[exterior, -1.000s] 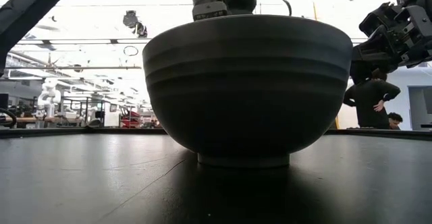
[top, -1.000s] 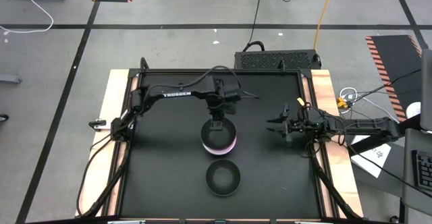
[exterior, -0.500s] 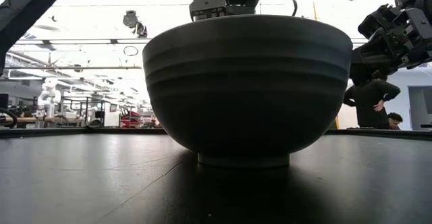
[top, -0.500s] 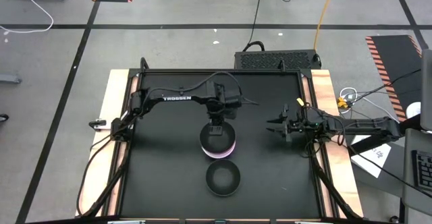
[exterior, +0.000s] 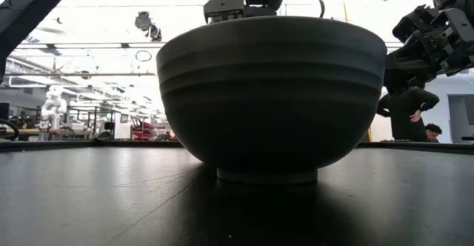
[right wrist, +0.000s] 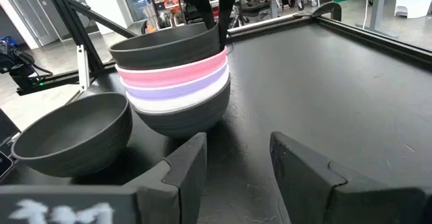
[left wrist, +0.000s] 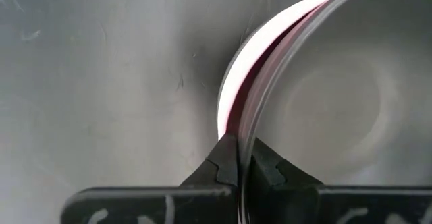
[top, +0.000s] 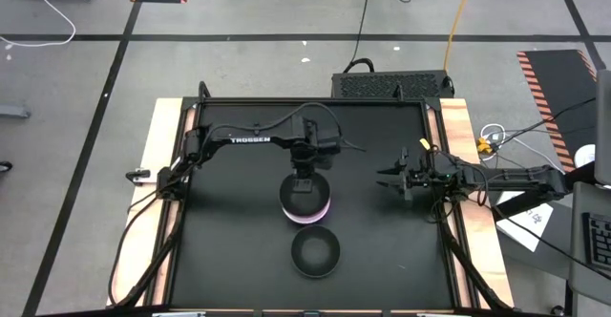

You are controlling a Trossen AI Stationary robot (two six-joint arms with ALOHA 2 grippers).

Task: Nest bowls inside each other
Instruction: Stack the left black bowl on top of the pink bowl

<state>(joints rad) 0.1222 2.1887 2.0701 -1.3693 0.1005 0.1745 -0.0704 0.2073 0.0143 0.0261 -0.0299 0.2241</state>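
A stack of bowls (top: 306, 205) stands mid-table: black at the bottom, then white, lavender and pink, with a black bowl (right wrist: 169, 48) on top. My left gripper (top: 304, 185) reaches down from above and is shut on that top bowl's far rim. A single black bowl (top: 315, 252) rests on its foot nearer the table's near edge; it fills the low view (exterior: 270, 98) and hides the stack there. My right gripper (top: 385, 178) hovers open to the right of the stack, its fingers pointing at the stack (right wrist: 179, 89). My left gripper (left wrist: 239, 146) pinches the top black bowl's rim (left wrist: 253, 123), one finger inside the bowl and one outside, beside the pink bowl's rim (left wrist: 233, 92). The fingers (right wrist: 209, 11) come from above, pointing down. The bowl sits a little tilted in the pink bowl.
The black tabletop (top: 229, 250) has free room left and right of the bowls. A raised frame (top: 434, 164) runs around its edge. In the low view a person (exterior: 411, 112) stands far behind the table.
My left gripper has moved a little toward the near edge and down, still shut on the top black bowl's rim. The bowl and the stack under it have shifted together, with about as much of the pink rim still showing.
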